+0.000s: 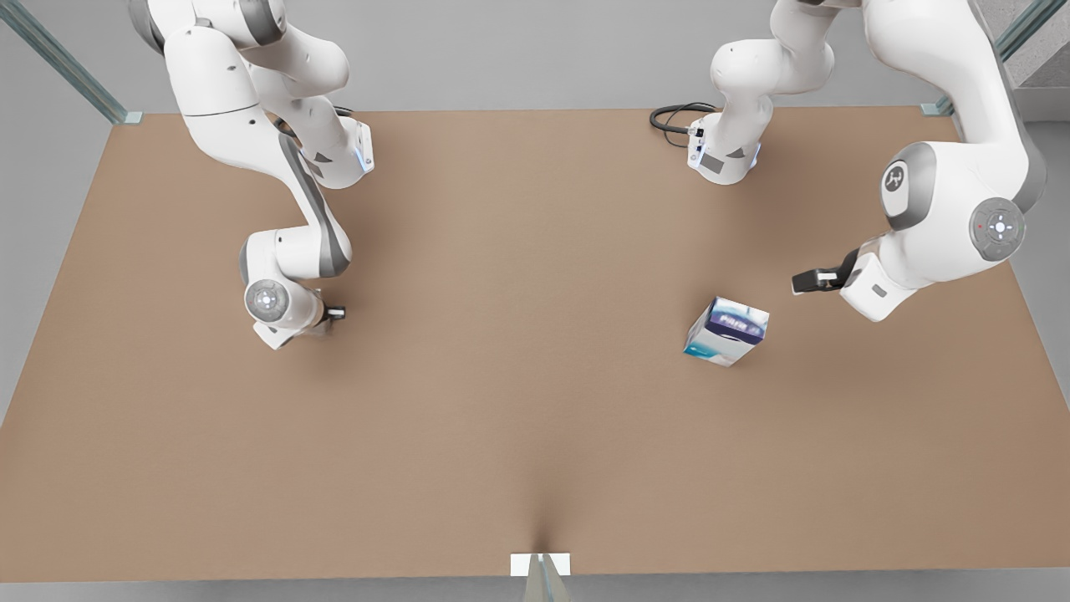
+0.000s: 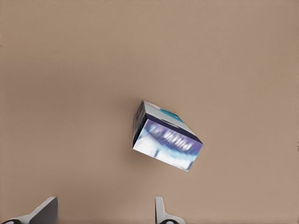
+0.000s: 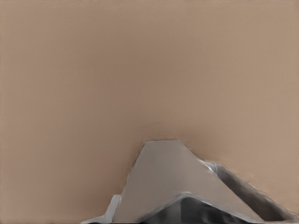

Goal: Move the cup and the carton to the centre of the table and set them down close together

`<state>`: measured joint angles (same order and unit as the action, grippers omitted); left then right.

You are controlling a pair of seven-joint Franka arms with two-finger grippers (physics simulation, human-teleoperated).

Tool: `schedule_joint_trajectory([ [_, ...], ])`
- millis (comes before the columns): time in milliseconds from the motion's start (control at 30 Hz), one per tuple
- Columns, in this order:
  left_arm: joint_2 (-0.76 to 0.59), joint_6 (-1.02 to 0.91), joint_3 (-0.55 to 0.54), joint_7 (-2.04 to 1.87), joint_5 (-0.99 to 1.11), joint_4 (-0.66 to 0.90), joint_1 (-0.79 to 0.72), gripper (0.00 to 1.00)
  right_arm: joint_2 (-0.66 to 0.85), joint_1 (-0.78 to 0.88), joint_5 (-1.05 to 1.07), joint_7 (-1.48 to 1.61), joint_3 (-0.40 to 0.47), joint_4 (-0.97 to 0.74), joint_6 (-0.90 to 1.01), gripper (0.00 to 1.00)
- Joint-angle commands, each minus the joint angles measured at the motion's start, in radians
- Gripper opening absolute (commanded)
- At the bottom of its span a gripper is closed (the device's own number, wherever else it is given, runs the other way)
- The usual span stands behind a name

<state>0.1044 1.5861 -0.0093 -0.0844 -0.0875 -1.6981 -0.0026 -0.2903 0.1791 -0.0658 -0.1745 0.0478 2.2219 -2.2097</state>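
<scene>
Carton (image 1: 726, 331): on bench (image 1: 501, 435), right of centre in front view, resting flat, not yet gripped.
Left claw (image 2: 105, 212): above carton, wide open, empty; probably lining up a grasp.
Right claw (image 1: 330, 316): low at left of front view, apparently closed on cup (image 3: 163, 179), judged from grey faceted shape between fingers.
Cup: at right claw, close to bench; lifted or resting, cannot tell.

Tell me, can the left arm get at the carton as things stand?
Probably yes: the left gripper hangs open above the table, with the carton just ahead of its fingertips and nothing between them.
</scene>
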Motion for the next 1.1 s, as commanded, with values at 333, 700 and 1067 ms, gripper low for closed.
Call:
schedule_joint_trajectory([
  [333, -0.020, 0.069, -0.001, 0.002, -0.003, 0.025, 0.000, 1.00, -0.023, 0.020, 0.135, -0.061, -0.123, -0.358, 0.214, 0.21],
  [700, -0.015, 0.029, -0.014, -0.328, -0.009, -0.049, -0.023, 1.00, -0.725, 0.399, 0.087, -0.999, -0.210, -1.383, 0.449, 0.21],
  [1067, -0.034, 0.430, -0.067, -0.830, -0.136, -0.360, -0.051, 1.00, -0.845, 0.514, 0.063, -1.165, -0.195, -1.493, 0.387, 0.21],
])
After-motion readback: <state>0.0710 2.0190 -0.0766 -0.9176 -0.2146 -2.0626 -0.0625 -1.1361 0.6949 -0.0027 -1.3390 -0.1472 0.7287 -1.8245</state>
